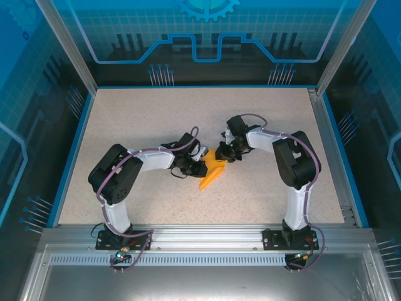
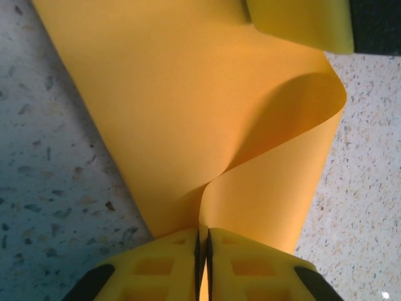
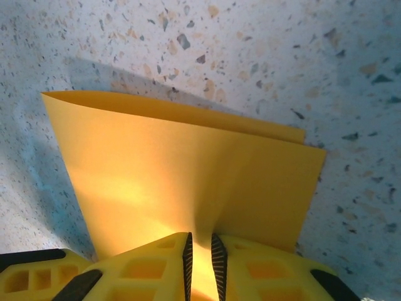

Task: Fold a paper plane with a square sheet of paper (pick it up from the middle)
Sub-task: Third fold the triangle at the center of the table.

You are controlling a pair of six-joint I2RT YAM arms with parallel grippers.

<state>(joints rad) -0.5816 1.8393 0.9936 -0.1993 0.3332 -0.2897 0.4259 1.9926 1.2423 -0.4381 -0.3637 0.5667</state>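
The square sheet of paper (image 1: pixel 212 174) is orange-yellow, folded over and resting between both grippers near the middle of the table. In the left wrist view the paper (image 2: pixel 188 113) curls in a loose S-bend. My left gripper (image 2: pixel 202 241) is nearly shut on a pinched fold of it. In the right wrist view the paper (image 3: pixel 188 169) shows as two layers with open edges at the far side and the fold at the left. My right gripper (image 3: pixel 200 241) has the sheet between its jaws, with a narrow gap showing. From above, the left gripper (image 1: pixel 202 168) and the right gripper (image 1: pixel 227 155) stand close together.
The speckled beige table (image 1: pixel 156 119) is framed by a blue rim and transparent blue walls (image 1: pixel 207 37). A metal rail (image 1: pixel 200 235) carries both arm bases at the near edge. Bare tabletop lies behind and to both sides of the arms.
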